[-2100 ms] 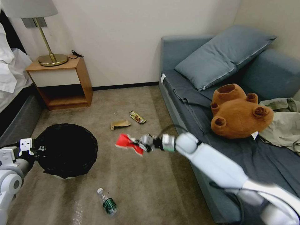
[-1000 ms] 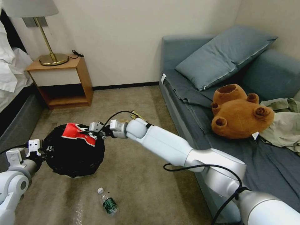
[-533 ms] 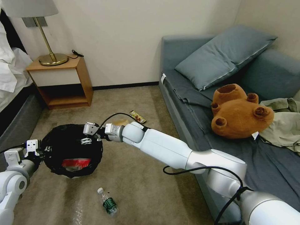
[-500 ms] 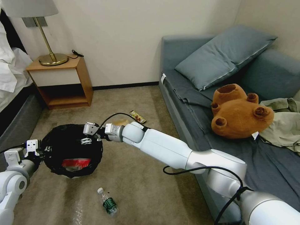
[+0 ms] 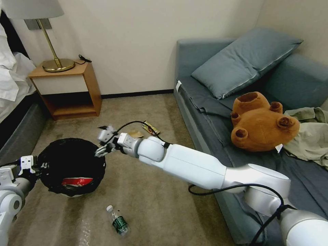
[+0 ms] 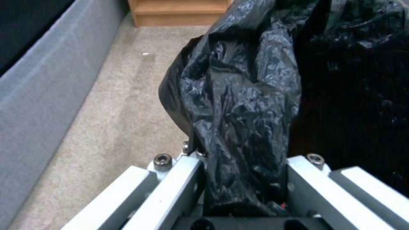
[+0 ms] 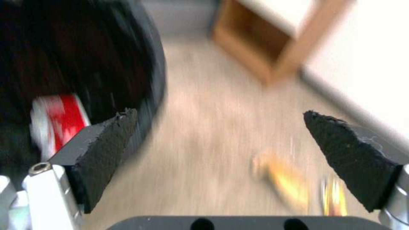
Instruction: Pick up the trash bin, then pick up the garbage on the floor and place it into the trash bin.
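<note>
The small round white plastic trash bin with its glossy black bag liner (image 5: 71, 165) hangs off the carpet in the left gripper (image 6: 245, 188), whose jaws are clamped on a bunched fold of the liner at the rim. Inside it, low against the near wall, lies the red snack packet (image 5: 76, 180). The right gripper (image 5: 104, 143) hovers just outside the bin's rim, on the side toward the sofa, jaws spread wide and holding nothing. Four pieces are left on the floor. Just beyond the right jaws, toward the wall, lie the tan paper scrap (image 5: 136, 134), partly hidden behind the wrist, and right beside it the yellow-brown candy wrapper (image 5: 150, 128); the wrapper's long axis runs diagonally, one end pointing toward the nightstand and the other toward the sofa. The clear plastic bottle with a green label (image 5: 118, 221) lies well apart, back toward the robot's base and below the bin, on its side with the white cap pointing toward the bin, and a crinkled piece of clear plastic lies just left of it. Since the left gripper is taken up with the bin, the right arm is the free one, and the scrap and wrapper look like its nearest targets; the jaws would probably close best across the wrapper's narrow width.
</note>
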